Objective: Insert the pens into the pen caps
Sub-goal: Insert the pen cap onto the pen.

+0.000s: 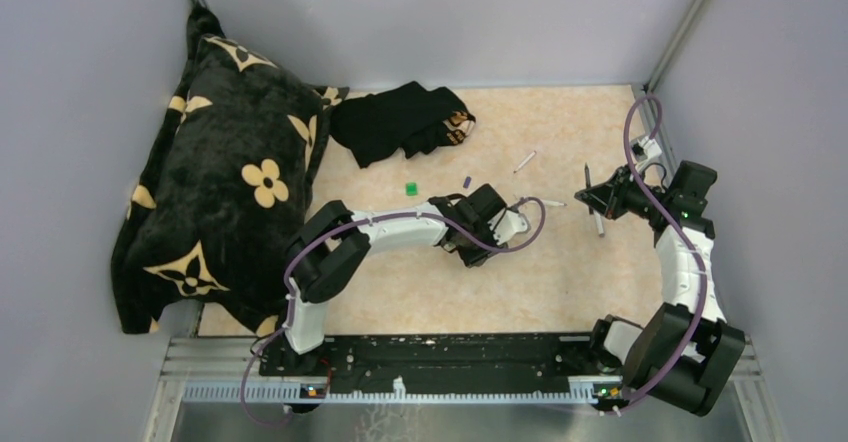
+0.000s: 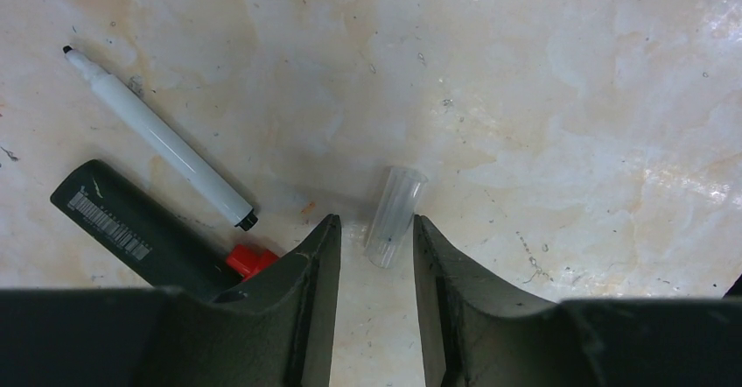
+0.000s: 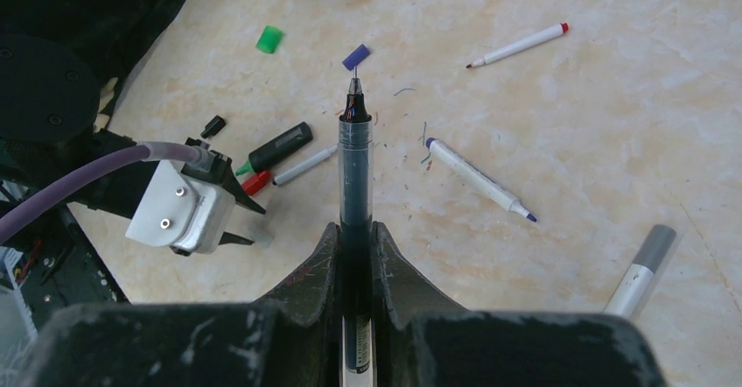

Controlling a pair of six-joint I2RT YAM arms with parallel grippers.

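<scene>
My right gripper (image 3: 356, 228) is shut on a clear-barrelled pen with dark ink (image 3: 355, 164), whose tip points away over the table; the top view shows this gripper (image 1: 592, 199) at the right. My left gripper (image 2: 375, 221) is open and low over the table. A small clear pen cap (image 2: 395, 210) lies with its near end between the fingertips. Left of it lie a white pen (image 2: 162, 142), a black marker (image 2: 127, 222) and a red cap (image 2: 254, 260). A green cap (image 3: 270, 38), a purple cap (image 3: 355, 56) and a small black cap (image 3: 213, 126) lie farther off.
Loose white pens lie around: one with a red end (image 3: 516, 45), one with a purple tip (image 3: 477, 177), and a grey one (image 3: 643, 269) at the right. A black cloth (image 1: 405, 120) lies at the back. A black flowered pillow (image 1: 220, 182) fills the left side.
</scene>
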